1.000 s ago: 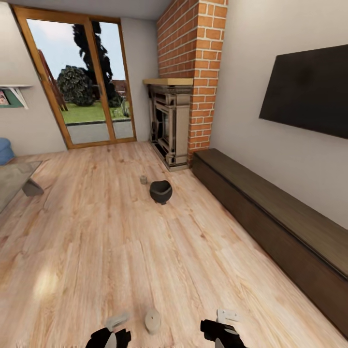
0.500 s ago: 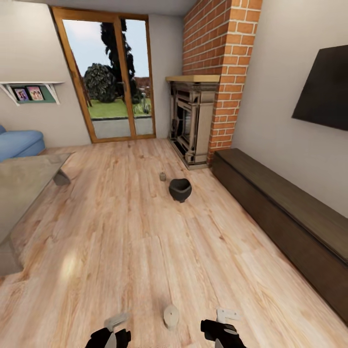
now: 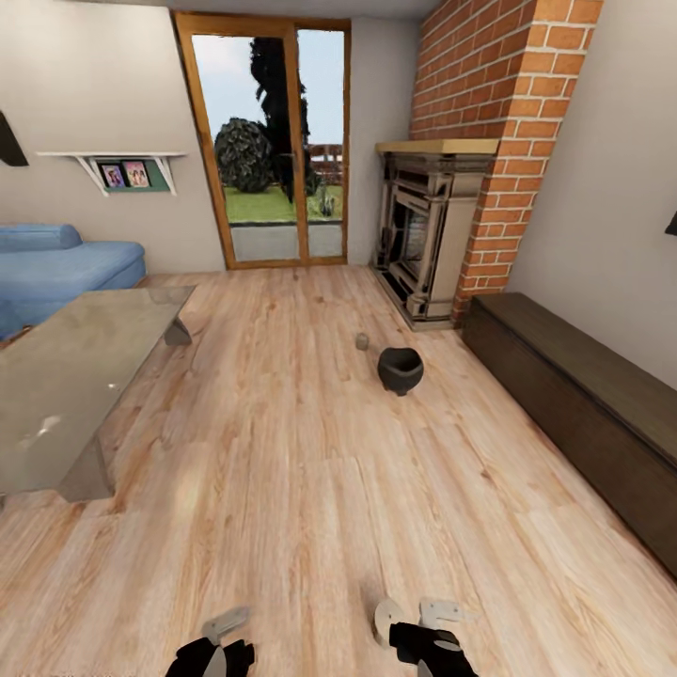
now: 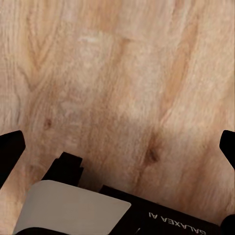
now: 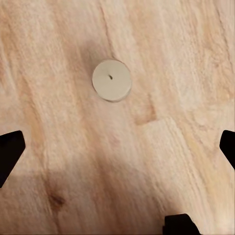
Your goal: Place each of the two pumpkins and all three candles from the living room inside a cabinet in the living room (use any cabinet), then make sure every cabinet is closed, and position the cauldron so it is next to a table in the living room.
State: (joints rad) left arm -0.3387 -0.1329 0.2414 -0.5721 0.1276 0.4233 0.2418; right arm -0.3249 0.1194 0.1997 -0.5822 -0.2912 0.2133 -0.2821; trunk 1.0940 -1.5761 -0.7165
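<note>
Pale wood planks [image 3: 310,489] covered the living room floor, running back to a glazed door [image 3: 273,141] and a brick chimney [image 3: 512,132] with a fireplace [image 3: 423,235] at its foot. A blue sofa [image 3: 56,268] sat by the far wall, and the grey glossy table [image 3: 66,376] stood on the robot's left side of the room. Along the wall on its right side ran the long dark brown cabinet [image 3: 583,404], its fronts shut.

Out on the open floor the dark cauldron [image 3: 401,369] stood between table and cabinet, well apart from both, with a small candle [image 3: 362,341] near it on the door side. A second candle [image 3: 387,621] [image 5: 112,80] stood upright on the planks just beside the right gripper [image 3: 428,649], untouched.

That gripper's fingertips [image 5: 10,149] were spread wide with nothing between them. The left gripper [image 3: 212,653] hung over bare planks, its fingertips [image 4: 10,147] likewise wide apart and empty.
</note>
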